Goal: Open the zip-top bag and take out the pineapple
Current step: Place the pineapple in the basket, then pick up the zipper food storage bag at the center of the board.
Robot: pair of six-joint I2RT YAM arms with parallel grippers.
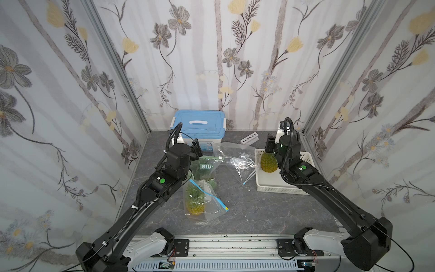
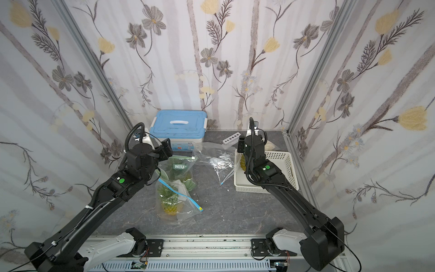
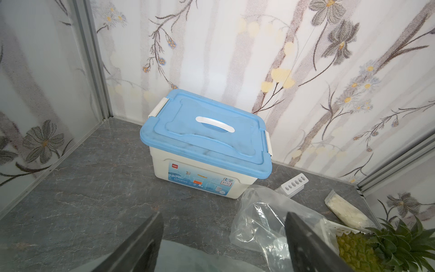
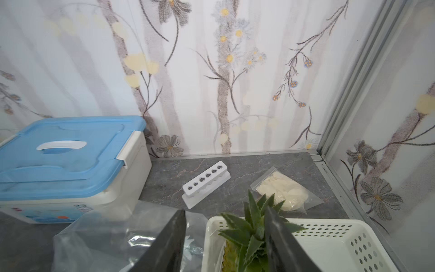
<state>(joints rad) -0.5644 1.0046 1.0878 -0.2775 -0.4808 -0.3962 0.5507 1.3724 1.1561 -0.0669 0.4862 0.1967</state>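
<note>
A pineapple stands upright in the white basket at the right. My right gripper hangs over its green crown, open, one finger beside the leaves and the other well apart. An empty clear zip-top bag lies crumpled mid-table. At the left, a bag with a green zip and a "NIU" label holds a pineapple. Nearer the front, a blue-zipped bag holds another. My left gripper hovers open above the green-zipped bag, holding nothing.
A white box with a blue lid stands at the back wall. A white tube rack lies beside it, and a small bag of white pieces sits behind the basket. A green dish sits under the left bags. Walls enclose three sides.
</note>
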